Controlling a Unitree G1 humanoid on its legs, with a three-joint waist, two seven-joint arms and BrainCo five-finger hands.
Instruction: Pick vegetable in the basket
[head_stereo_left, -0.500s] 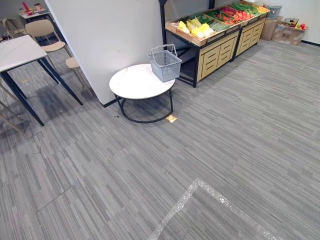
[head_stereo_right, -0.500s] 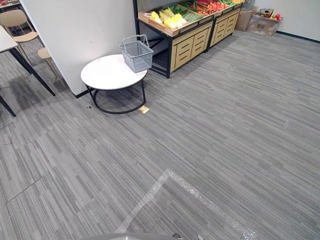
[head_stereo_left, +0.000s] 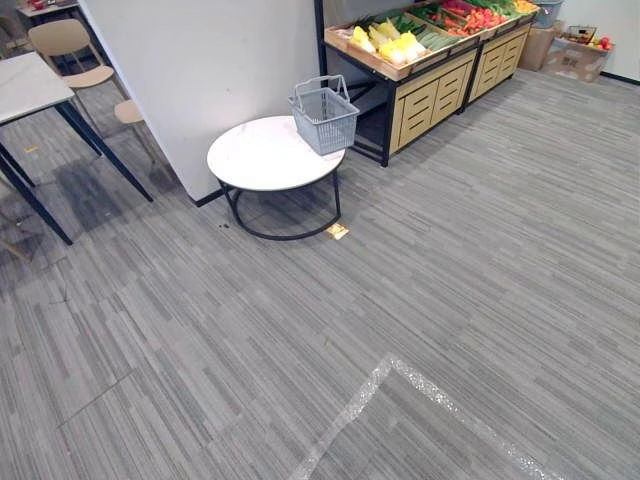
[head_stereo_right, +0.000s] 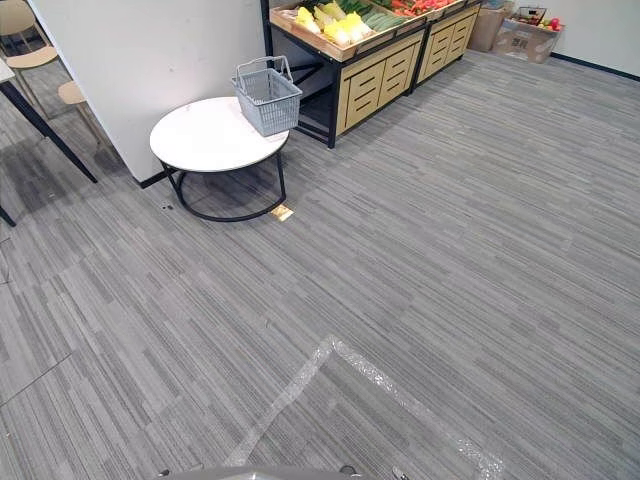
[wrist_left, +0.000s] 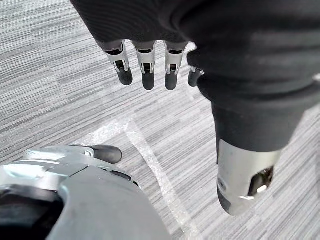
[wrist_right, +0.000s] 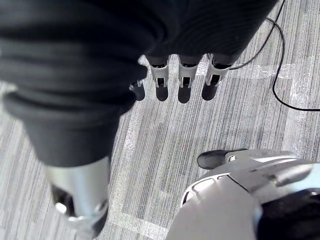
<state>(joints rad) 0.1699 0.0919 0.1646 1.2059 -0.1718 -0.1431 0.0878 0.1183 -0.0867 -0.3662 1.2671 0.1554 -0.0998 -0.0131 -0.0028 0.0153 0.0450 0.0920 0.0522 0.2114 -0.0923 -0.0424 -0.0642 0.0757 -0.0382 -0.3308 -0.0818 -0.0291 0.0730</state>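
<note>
1. Grey plastic mesh basket (head_stereo_left: 322, 112) is sitting at the edge of the round white table (head_stereo_left: 255, 155) on its black frame, and it is looking empty.
2. Yellow, green and red vegetables (head_stereo_left: 392, 42) are lying in the wooden produce stand (head_stereo_left: 425, 90) just beside that table, none yet picked.
3. Over the grey striped floor (head_stereo_left: 450, 280) the left hand (wrist_left: 147, 62) and the right hand (wrist_right: 182, 75) are hanging with fingers loosely straight, holding nothing.
4. With the stand well apart from the robot, the task is, I judge, only beginning: approaching, grasping and dropping a vegetable in are all waiting.

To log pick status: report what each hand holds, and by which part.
Nothing is held. The left hand and right hand hang open over the floor; the grey mesh basket sits on the round white table.
</note>
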